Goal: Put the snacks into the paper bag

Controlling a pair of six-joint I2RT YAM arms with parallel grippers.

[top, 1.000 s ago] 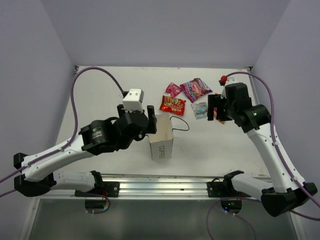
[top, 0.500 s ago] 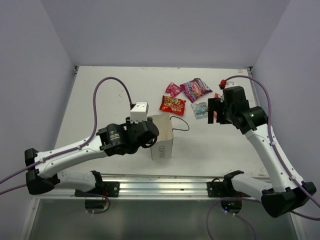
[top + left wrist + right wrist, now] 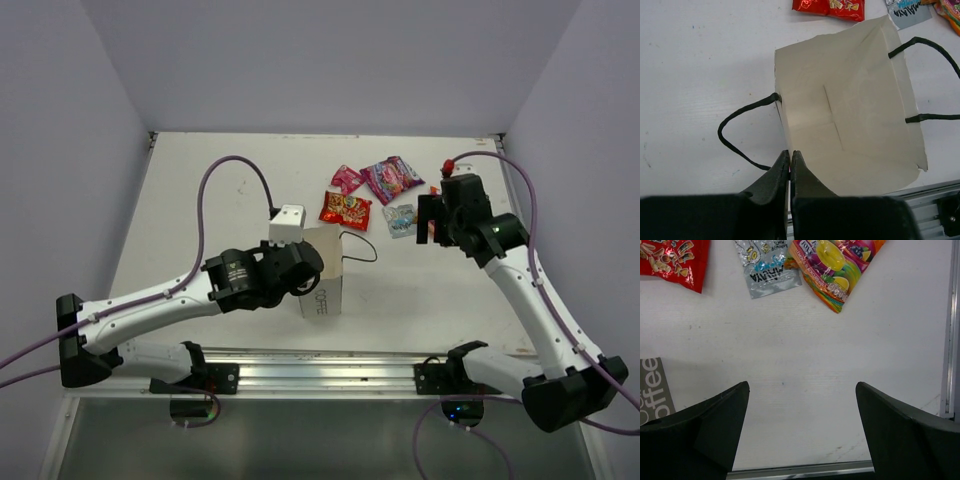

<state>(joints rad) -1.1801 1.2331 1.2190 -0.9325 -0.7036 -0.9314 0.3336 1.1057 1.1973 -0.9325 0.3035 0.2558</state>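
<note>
Open paper bag (image 3: 855, 100); left fingers (image 3: 775, 175) pinched together on its rim corner.

Worktop (image 3: 200, 200), contents:
- paper bag (image 3: 325, 290): upright, mouth up, near the middle of the near edge; one handle (image 3: 362, 248) sticks out from its rim to the right.
- near-left packet (image 3: 345, 209): flat, just behind the bag.
- far-left packet (image 3: 346, 179): behind that one.
- far-right packet (image 3: 392, 178): right of the far-left one.
- near-right packet (image 3: 400, 219): before the far-right one, behind and right of the bag.
</note>
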